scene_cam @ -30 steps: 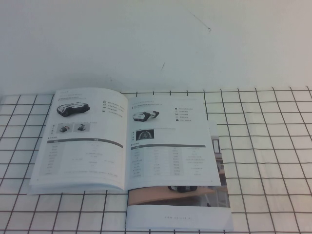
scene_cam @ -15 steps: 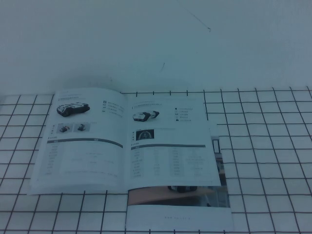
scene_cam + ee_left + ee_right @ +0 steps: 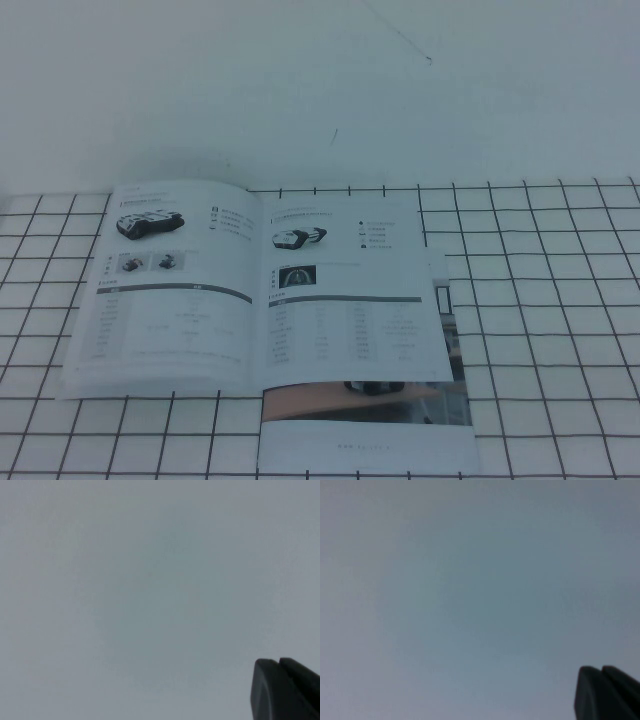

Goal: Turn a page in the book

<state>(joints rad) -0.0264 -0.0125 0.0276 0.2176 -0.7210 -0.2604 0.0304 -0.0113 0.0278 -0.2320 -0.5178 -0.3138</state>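
Observation:
The book (image 3: 255, 285) lies open and flat on the grid-lined table, left of centre in the high view. Its right-hand page (image 3: 345, 295) shows a small vehicle, a dark dial picture and a grey-barred table. The left-hand leaf (image 3: 170, 285) carries a vehicle above two small photos. Neither arm appears in the high view. In the left wrist view my left gripper (image 3: 279, 662) is shut, its dark fingertips pressed together before a blank grey surface. The right wrist view shows my right gripper (image 3: 601, 670) shut the same way, with nothing held.
A brochure (image 3: 370, 430) with a brown floor photo and white strip lies under the book's near right corner. The white cloth with black grid lines (image 3: 540, 300) covers the table. A plain white wall (image 3: 320, 90) rises behind.

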